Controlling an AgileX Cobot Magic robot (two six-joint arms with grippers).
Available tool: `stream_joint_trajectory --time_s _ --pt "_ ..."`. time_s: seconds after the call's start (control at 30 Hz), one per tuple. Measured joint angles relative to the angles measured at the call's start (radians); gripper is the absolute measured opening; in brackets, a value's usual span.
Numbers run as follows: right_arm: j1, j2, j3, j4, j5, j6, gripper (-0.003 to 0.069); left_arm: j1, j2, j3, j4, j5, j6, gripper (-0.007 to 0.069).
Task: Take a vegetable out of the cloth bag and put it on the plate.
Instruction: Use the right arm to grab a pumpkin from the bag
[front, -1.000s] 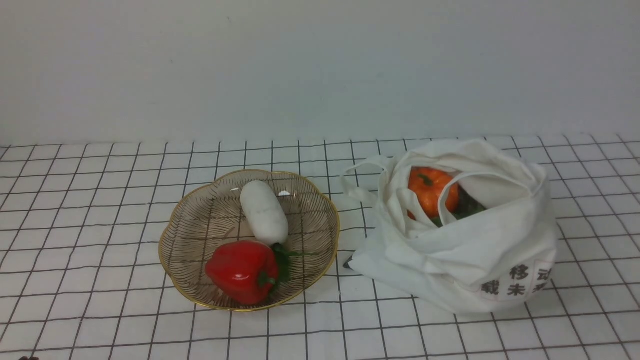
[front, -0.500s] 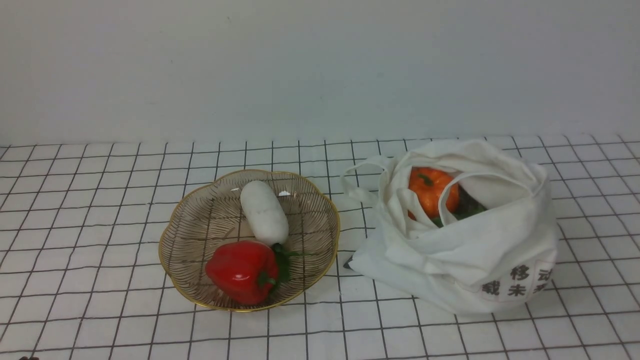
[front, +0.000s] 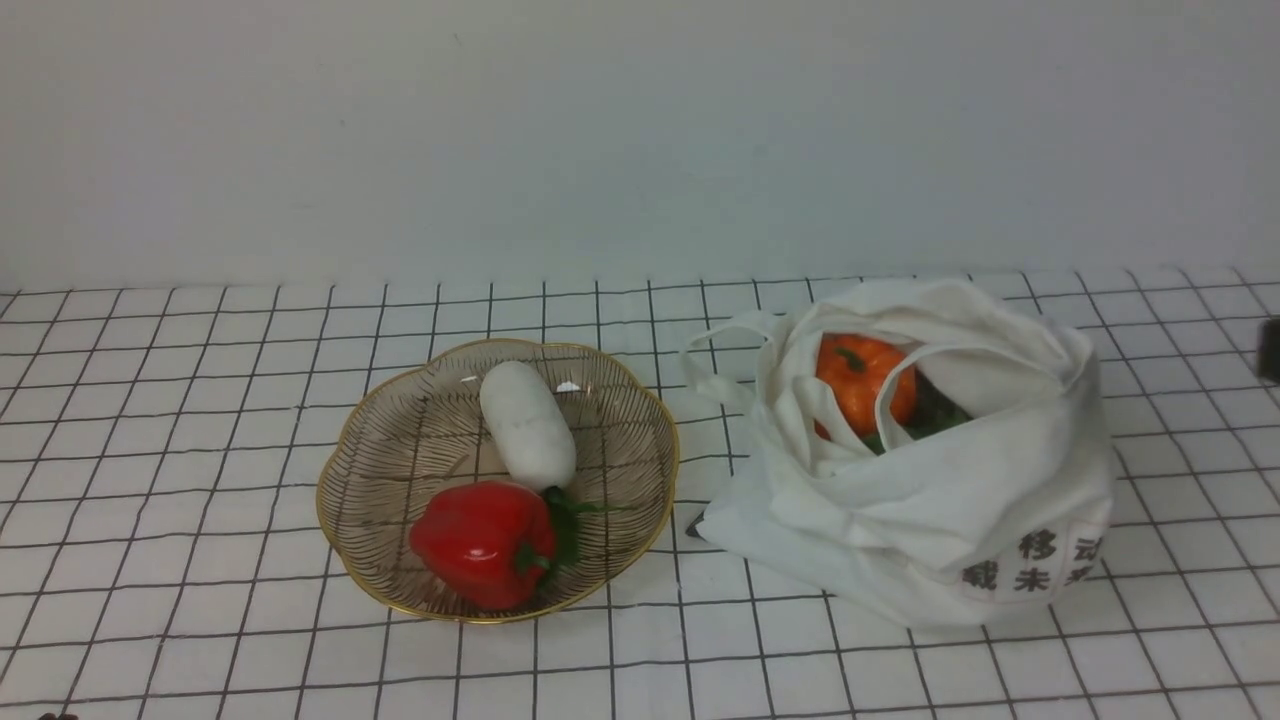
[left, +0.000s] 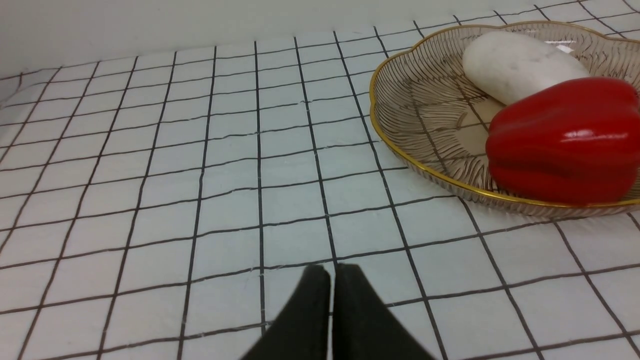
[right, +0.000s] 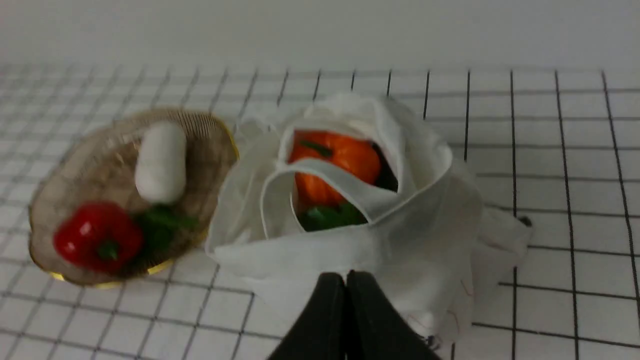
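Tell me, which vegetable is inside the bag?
The orange pumpkin, showing in the open mouth of the cloth bag; the red pepper and the white vegetable lie on the plate.

We see a white tablecloth (front: 200, 400) ruled with a thin black grid, a white cloth bag (front: 940, 500) printed with dark Chinese characters, and an orange ribbed pumpkin (front: 858, 385) with a green stem. The plate (front: 385, 465) is translucent brown with dark radiating ribs and a gold scalloped rim; we note the bell pepper (front: 480, 540) is glossy red with a green stem, and the oblong vegetable (front: 527, 425) plain white.
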Motion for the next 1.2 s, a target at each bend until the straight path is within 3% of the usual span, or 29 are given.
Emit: stream_joint_trajectory --time_s 0.17,0.47,0.8,0.9,1.0,1.07,1.13,1.2 --pt "0.021 0.277 -0.205 0.071 0.056 -0.131 -0.0013 0.0 0.0 0.0 0.0 0.0 0.0 -0.0008" --pt "0.069 0.659 -0.511 0.084 0.158 -0.157 -0.0013 0.0 0.0 0.0 0.0 0.0 0.0 -0.0008" --pt "0.163 0.889 -0.591 -0.12 0.188 -0.047 -0.0002 0.0 0.0 0.0 0.0 0.0 0.0 -0.0008" --pt "0.181 0.916 -0.595 -0.133 0.188 -0.039 0.002 0.0 0.0 0.0 0.0 0.0 0.0 -0.0008" --pt "0.207 0.951 -0.596 -0.135 0.186 -0.037 0.0086 0.0 0.0 0.0 0.0 0.0 0.0 -0.0008" --pt "0.217 0.976 -0.596 -0.145 0.18 -0.032 0.0197 0.0 0.0 0.0 0.0 0.0 0.0 -0.0008" --pt "0.218 0.979 -0.596 -0.153 0.177 -0.029 0.0235 0.0 0.0 0.0 0.0 0.0 0.0 -0.0008" --pt "0.218 0.982 -0.596 -0.176 0.158 -0.008 0.0339 0.0 0.0 0.0 0.0 0.0 0.0 -0.0008"
